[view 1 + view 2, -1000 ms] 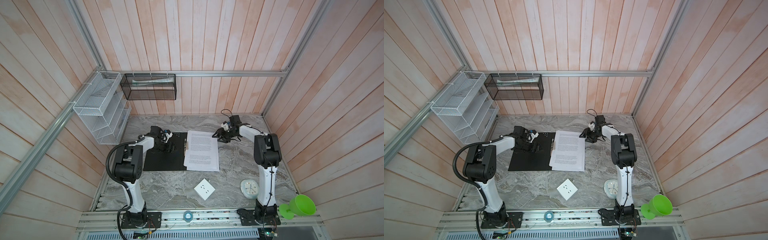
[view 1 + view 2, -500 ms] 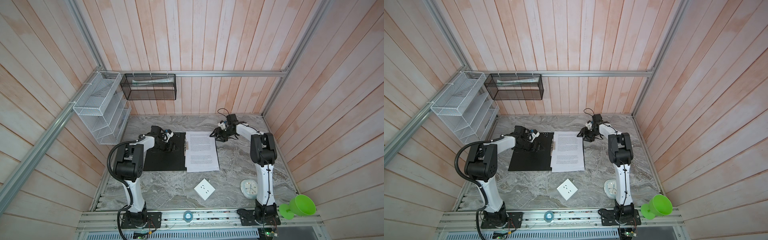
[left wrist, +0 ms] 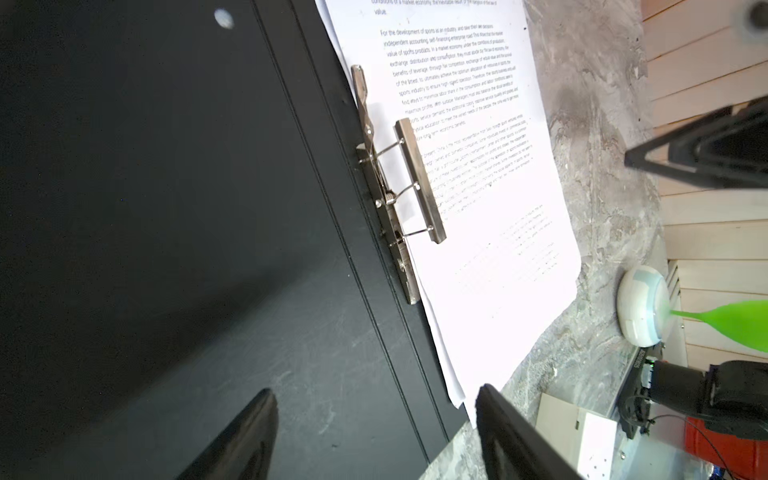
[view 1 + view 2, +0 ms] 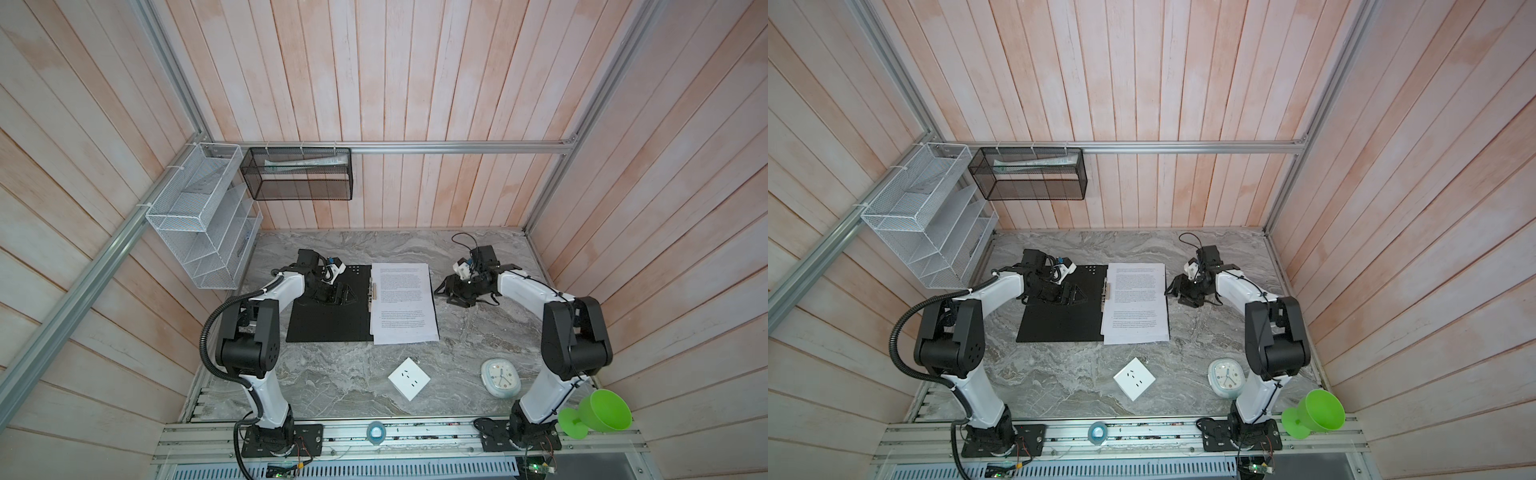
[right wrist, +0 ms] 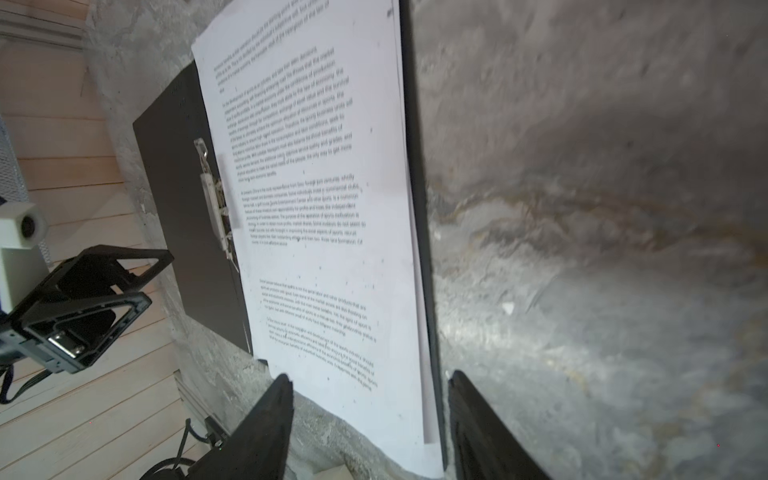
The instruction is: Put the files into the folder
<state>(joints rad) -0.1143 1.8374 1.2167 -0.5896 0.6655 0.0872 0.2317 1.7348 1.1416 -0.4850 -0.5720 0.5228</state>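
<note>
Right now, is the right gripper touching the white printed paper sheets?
Cannot tell. Both top views show the right gripper at the edge of the white printed paper sheets; the right wrist view shows open jaws framing it, without plain contact or gap.

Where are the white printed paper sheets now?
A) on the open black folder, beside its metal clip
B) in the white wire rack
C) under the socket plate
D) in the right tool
A: in both top views the white printed paper sheets lie on the open black folder.
</note>
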